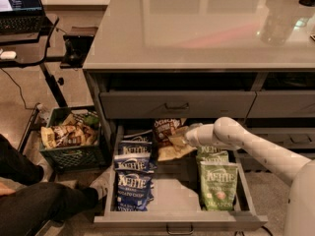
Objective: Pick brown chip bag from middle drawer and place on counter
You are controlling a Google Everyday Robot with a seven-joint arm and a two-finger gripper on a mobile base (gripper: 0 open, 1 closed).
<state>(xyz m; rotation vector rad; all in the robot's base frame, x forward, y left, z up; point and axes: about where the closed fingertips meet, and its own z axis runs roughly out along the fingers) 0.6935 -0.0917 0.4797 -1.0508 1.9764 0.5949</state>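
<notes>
The middle drawer (pixel 177 219) is pulled open below the grey counter (pixel 197 28). The brown chip bag (pixel 167 136) lies tilted at the back of the drawer, dark brown on top with a tan bottom. My white arm reaches in from the right, and my gripper (pixel 189 137) is at the bag's right edge, touching it. The fingers are hidden by the wrist and the bag. Blue Kettle bags (pixel 134 173) lie on the drawer's left side and green Kettle bags (pixel 216 181) on its right.
A closed grey drawer (pixel 177 104) sits above the open one. A dark crate (pixel 71 141) full of snack bags stands on the floor to the left. A person's leg (pixel 34 200) is at the lower left. A desk with a laptop (pixel 19 9) is at the upper left.
</notes>
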